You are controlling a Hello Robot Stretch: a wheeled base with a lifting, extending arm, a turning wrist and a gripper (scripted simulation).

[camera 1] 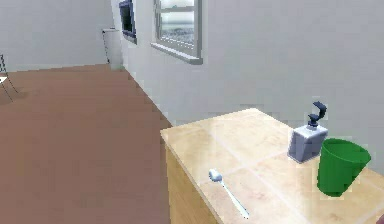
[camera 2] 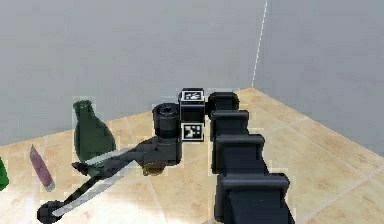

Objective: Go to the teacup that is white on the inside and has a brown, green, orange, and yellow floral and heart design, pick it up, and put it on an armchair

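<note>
In the arm side view the dark arm (camera 2: 240,165) reaches out over a pale tiled countertop (camera 2: 300,135). The gripper (camera 2: 65,188) stretches toward the view's lower left, its two thin fingers (camera 2: 105,160) lying over the counter. A small brownish blob (camera 2: 152,170) peeks out under the gripper's dark body; its shape is too small to name. A dark green bottle (camera 2: 90,128) stands just behind the fingers and a slim pinkish thing (camera 2: 42,166) stands to their left. I cannot tell whether the gripper holds anything.
In the forward view the counter (camera 1: 235,140) juts in from the lower right, carrying a soap dispenser (camera 1: 308,135), a green cup (camera 1: 342,165) and a spoon (camera 1: 228,192). Brown floor (camera 1: 80,140) spreads to the left. The grey wall has a window (camera 1: 178,28).
</note>
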